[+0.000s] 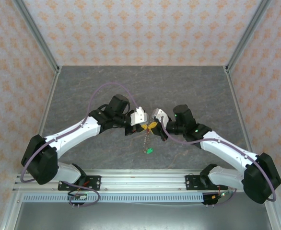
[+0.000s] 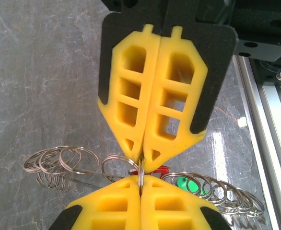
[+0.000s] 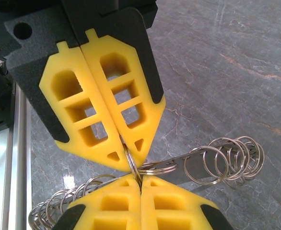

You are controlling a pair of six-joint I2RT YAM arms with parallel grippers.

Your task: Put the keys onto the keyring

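My left gripper and right gripper meet tip to tip above the middle of the table. Both are shut on the same silvery ring of the keyring, a chain of linked rings. In the left wrist view my own fingertips rise from below and the right gripper comes down from above. A scrap of red tag shows just behind that ring; its key is hidden. The chain hangs down to the green tag. In the right wrist view the left gripper grips the ring from above.
Loose runs of rings trail to both sides, just over the grey marbled table. The green tag shows through the right-hand run. An aluminium rail carries the arm bases at the near edge. Patterned walls enclose the table.
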